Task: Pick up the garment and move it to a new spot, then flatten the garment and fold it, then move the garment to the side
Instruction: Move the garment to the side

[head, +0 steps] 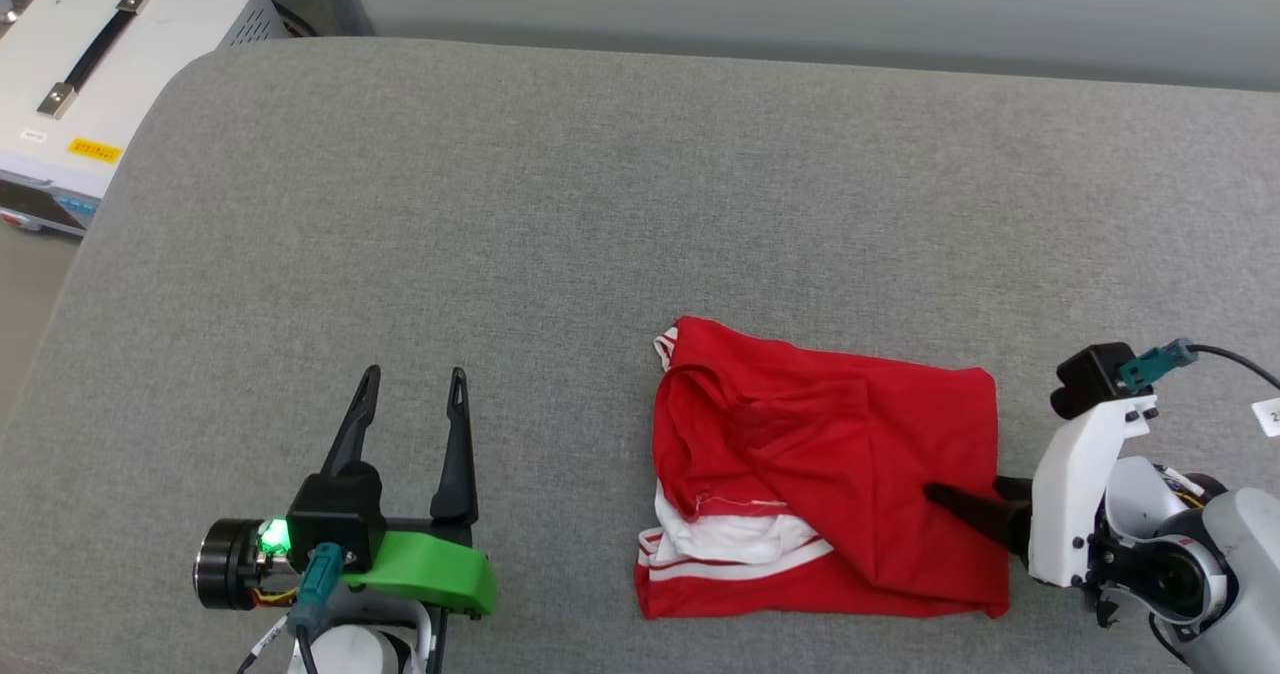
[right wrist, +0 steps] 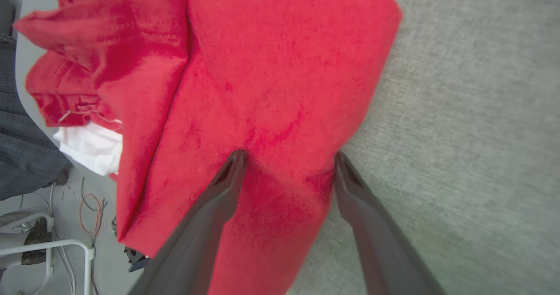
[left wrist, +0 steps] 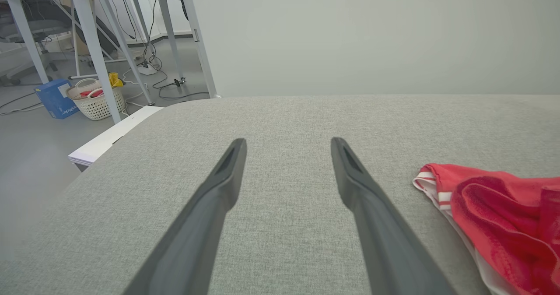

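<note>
Garment point(head: 830, 454), one: red with white striped trim, roughly folded, lying right of centre at the near edge of the grey worktop point(head: 500, 204).
Claws, two: left claw point(head: 415, 374) spread and empty, well left of the garment; right claw point(right wrist: 288, 159) spread, tips on the garment's right part.
White case point(head: 90, 74), one: beside the worktop's far left corner.

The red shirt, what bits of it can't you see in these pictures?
- Head view: the garment is folded, so its own layers hide any print on it.
- Left wrist view: the picture's right edge cuts off most of the garment.
- Right wrist view: the open right gripper reaches over the garment's edge. Whether the fingers press the cloth or just hover is unclear.
</note>
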`<state>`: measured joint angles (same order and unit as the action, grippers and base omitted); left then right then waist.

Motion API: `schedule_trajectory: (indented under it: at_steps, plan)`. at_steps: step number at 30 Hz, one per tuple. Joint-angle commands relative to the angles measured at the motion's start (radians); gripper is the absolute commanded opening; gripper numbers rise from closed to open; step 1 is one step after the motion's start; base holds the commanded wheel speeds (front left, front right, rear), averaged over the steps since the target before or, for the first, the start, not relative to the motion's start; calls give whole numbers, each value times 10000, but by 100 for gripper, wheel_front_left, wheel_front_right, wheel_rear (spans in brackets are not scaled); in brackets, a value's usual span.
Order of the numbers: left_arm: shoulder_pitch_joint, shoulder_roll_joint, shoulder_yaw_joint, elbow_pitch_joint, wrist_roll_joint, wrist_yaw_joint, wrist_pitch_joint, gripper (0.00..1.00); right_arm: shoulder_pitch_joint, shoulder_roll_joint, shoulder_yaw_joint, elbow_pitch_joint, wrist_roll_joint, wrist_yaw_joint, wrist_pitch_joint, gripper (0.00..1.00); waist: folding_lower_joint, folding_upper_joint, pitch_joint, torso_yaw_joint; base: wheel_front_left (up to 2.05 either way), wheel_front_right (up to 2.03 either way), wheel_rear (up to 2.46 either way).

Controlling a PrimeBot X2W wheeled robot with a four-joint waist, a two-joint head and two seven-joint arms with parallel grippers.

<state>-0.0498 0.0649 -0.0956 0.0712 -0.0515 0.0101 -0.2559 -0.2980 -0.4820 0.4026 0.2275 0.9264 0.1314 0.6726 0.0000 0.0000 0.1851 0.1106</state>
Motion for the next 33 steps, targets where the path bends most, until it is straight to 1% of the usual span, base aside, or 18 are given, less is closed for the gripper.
schedule_trajectory:
  at_steps: [1, 2, 5, 7, 8, 9, 10, 15, 20, 23, 28, 33]
  plan:
    - [-169, -55, -15, -7, -48, 12, -59, 100, -67, 96, 171, 137, 110, -7, -94, 100, 0, 0, 186, 142, 0, 0, 0]
    - [-238, -70, -60, 7, -52, 10, -59, 100, -57, 164, 702, 446, 155, -7, -151, 100, 0, 0, 303, 223, 0, 0, 0]
    - [-291, -83, -81, 38, -69, 25, -59, 100, -51, 183, 1075, 741, 170, -7, -355, 100, 0, 0, 347, 277, 0, 0, 0]
    - [-320, -91, -86, 55, -85, 44, -59, 100, -102, 140, 1317, 798, 108, -7, -678, 100, 0, 0, 349, 308, 0, 0, 0]
    - [-327, -95, -85, 65, -94, 53, -59, 100, -136, 116, 1389, 842, 81, -7, -934, 48, 0, 0, 339, 316, 0, 0, 0]
    - [-328, -98, -82, 74, -100, 60, -59, 100, -182, 108, 1448, 864, 93, -7, -1112, 29, 0, 0, 325, 315, 0, 0, 0]
    - [-324, -101, -76, 87, -104, 70, -59, 100, -277, 74, 1517, 859, 79, -7, -1364, 0, 0, 0, 300, 307, 0, 0, 0]
    - [-230, -111, -45, 147, -113, 108, -59, 100, -893, -257, 1800, 731, -289, -7, -2571, 0, 0, 0, 71, 213, 0, 0, 0]
    - [5, -117, 33, 134, -115, 148, -59, 100, -1587, -735, 2130, 274, -724, -7, -3534, 0, 0, 0, -246, -168, 0, 0, 0]
    - [158, -119, 91, 91, -112, 157, -59, 100, -1933, -1154, 2389, -114, -1036, -7, -3782, 0, 0, 0, -362, -524, 0, 0, 0]
    - [307, -116, 182, -25, -63, 145, -59, 100, -2445, -2006, 2811, -789, -1702, -7, -3903, 0, 0, 0, -368, -1362, 0, 0, 0]
    - [262, -106, 270, -148, -15, 129, -59, 100, -2755, -2627, 2938, -1267, -1897, -7, -3850, 0, 0, 0, -163, -2261, 0, 0, 0]
